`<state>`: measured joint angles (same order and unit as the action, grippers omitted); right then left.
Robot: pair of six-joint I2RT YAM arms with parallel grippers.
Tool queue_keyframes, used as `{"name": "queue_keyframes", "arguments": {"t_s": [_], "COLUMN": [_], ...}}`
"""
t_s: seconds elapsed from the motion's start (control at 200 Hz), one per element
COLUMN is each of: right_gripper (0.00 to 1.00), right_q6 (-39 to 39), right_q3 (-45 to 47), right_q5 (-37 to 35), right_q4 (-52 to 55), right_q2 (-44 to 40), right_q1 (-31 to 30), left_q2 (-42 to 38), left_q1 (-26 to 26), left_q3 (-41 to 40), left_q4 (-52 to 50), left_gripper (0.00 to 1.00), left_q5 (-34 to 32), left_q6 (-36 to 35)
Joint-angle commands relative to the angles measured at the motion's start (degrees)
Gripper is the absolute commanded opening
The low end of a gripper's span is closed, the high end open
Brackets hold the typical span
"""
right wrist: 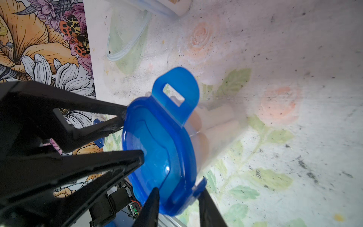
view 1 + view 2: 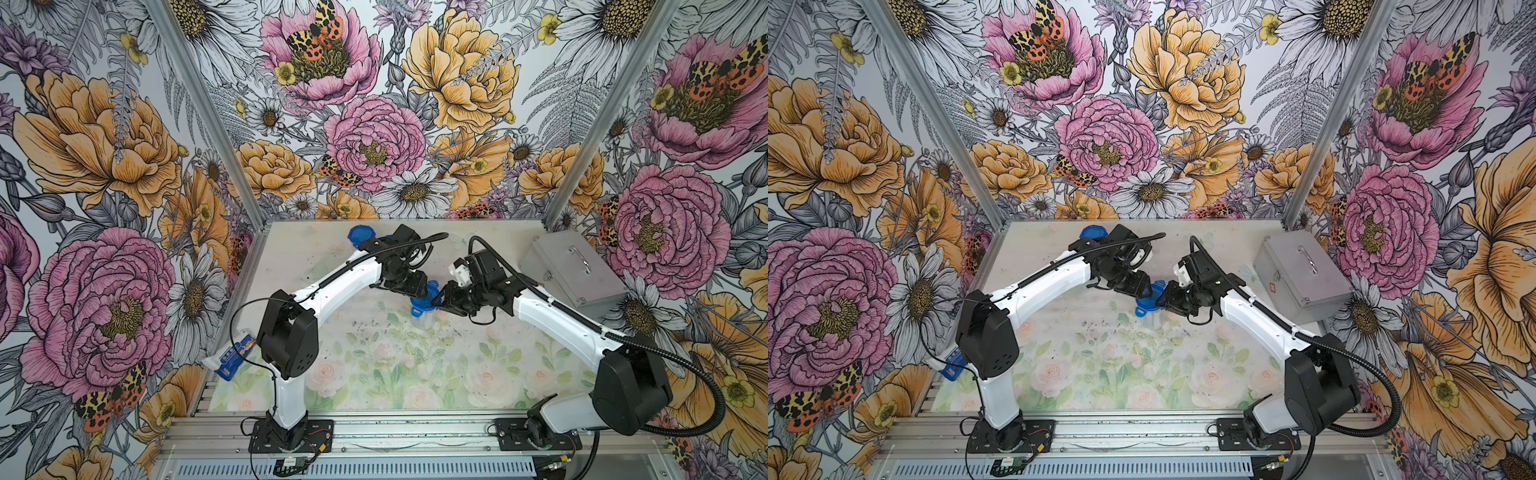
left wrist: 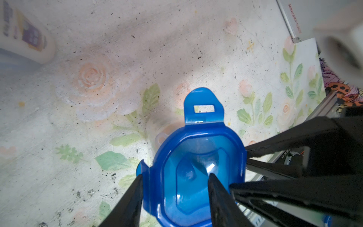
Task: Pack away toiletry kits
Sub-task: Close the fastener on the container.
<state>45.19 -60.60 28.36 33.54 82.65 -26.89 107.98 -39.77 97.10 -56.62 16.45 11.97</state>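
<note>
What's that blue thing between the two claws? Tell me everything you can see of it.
The blue lid looks like glossy, translucent plastic, roughly octagonal, with a raised rim and a sunken centre. One slotted tab sticks out flat; another is folded down. It sits on a clear cup, tilted, near the middle of the table. The right gripper pinches its rim at the folded tab; the left gripper straddles another edge.

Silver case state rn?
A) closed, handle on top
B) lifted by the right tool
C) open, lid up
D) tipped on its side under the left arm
A: in both top views the silver case sits shut at the right, lid down flat, with its handle facing up.
</note>
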Motion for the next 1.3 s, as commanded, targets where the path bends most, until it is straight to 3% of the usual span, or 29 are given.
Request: {"name": "queue_keyframes", "arguments": {"t_s": [0.0, 0.59, 0.746, 1.296], "right_gripper": [0.33, 0.30, 0.31, 0.31], "right_q6": [-0.21, -0.93, -1.82, -4.43], "right_q3": [-0.13, 3.37, 3.70, 2.89], "right_q5": [-1.33, -1.77, -0.84, -0.66], "right_q4": [-7.26, -7.10, -6.99, -3.98], "right_q2": [4.04, 3.61, 4.36, 4.19], "right_q1": [-0.81, 1.02, 1.17, 2.32], "left_q2": [2.56, 4.32, 4.83, 0.48], "left_q1": [-3.06, -4.88, -4.57, -2.54], "left_q3": [-1.67, -1.43, -0.90, -3.05], "left_q4": [-2.45, -2.75, -2.66, -2.17], "left_gripper": [0.51, 0.46, 0.52, 0.55], "left_q5": [12.13, 8.71, 10.97, 12.38], "left_q6": [3.16, 6.87, 8.36, 11.50]}}
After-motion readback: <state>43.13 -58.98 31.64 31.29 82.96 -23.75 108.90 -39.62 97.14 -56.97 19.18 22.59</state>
